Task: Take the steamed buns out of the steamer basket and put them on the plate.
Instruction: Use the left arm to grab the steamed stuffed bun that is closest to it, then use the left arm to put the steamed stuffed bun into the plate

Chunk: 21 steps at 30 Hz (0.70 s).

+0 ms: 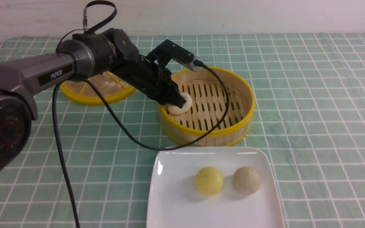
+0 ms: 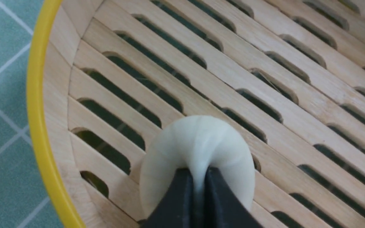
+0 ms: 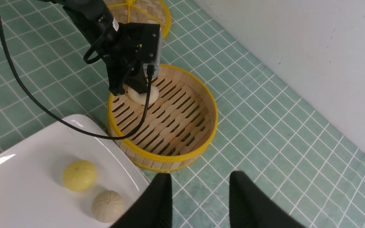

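Where the white bun (image 2: 198,142) sits over the slatted floor of the basket (image 1: 208,134), close to the wall on the robot's left, the left gripper (image 1: 176,103) has it pinched. Its two black fingers (image 2: 182,196) are drawn almost together and dig into the soft dough, which bulges around them. Whether the bun has left the slats cannot be told. Just in front of the basket, on the robot's side, stands the white plate (image 1: 176,205), with the yellow bun (image 1: 209,181) and the beige bun (image 1: 246,180) side by side on it, not touching. The right gripper (image 3: 200,180) hangs above the green checked cloth (image 1: 312,110) near the plate and basket, its fingers parted with nothing between them. Behind the left arm lies the flat lid (image 1: 97,95). A black cable (image 1: 59,152) loops from that arm past the basket's front rim.
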Motion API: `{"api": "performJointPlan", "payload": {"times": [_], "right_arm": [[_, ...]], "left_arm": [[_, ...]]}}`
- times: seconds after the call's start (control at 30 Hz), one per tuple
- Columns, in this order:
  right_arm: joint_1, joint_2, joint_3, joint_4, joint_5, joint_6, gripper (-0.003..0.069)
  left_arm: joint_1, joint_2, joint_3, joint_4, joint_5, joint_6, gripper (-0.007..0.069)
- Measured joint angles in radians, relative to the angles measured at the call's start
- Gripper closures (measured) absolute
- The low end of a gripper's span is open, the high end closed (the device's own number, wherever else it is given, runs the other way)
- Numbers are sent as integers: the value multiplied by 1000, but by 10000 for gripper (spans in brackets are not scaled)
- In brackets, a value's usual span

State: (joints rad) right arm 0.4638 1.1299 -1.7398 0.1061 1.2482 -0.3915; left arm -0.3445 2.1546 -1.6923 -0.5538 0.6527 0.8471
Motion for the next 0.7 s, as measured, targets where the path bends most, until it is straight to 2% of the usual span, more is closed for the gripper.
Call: {"api": "performJointPlan", "payload": {"times": [0.23, 0.4, 0.57, 0.7], "right_arm": [[0, 0, 0, 35, 0, 0, 383], [0, 0, 0, 46, 19, 0, 383], [0, 0, 0, 46, 19, 0, 384], [0, 0, 0, 46, 19, 0, 384]], "left_arm": [[0, -130, 3, 32, 64, -55, 594], [0, -357, 3, 47, 149, -58, 594], [0, -563, 3, 48, 293, -119, 594], [0, -633, 3, 51, 424, -167, 594]]}}
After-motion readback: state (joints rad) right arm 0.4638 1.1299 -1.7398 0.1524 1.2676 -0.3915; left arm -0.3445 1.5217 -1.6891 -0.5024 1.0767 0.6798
